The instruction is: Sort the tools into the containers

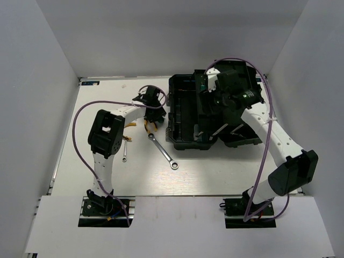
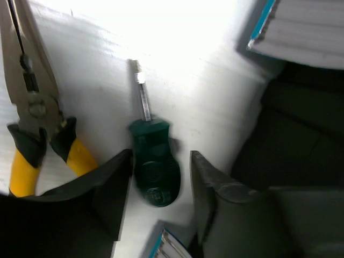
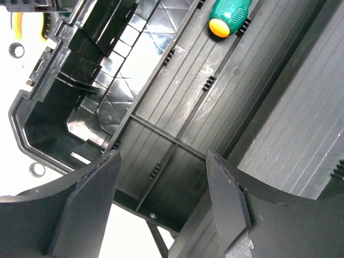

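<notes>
A stubby green-handled screwdriver (image 2: 154, 169) lies on the white table between the open fingers of my left gripper (image 2: 161, 158), apart from both pads. The yellow-handled pliers (image 2: 32, 110) lie just left of it; they also show in the top view (image 1: 151, 125). My left gripper (image 1: 150, 98) sits beside the left wall of the open black toolbox (image 1: 183, 141). My right gripper (image 3: 164, 157) is open and empty over the toolbox's tray compartments (image 3: 161, 140). A second green screwdriver (image 3: 226, 16) lies in a tray channel. The long ratchet wrench (image 1: 164, 151) and the small wrench (image 1: 124, 148) lie on the table.
The toolbox wall (image 2: 290, 140) stands close to the right of my left gripper. White walls enclose the table on three sides. The right arm (image 1: 269, 134) crosses over the toolbox's right side.
</notes>
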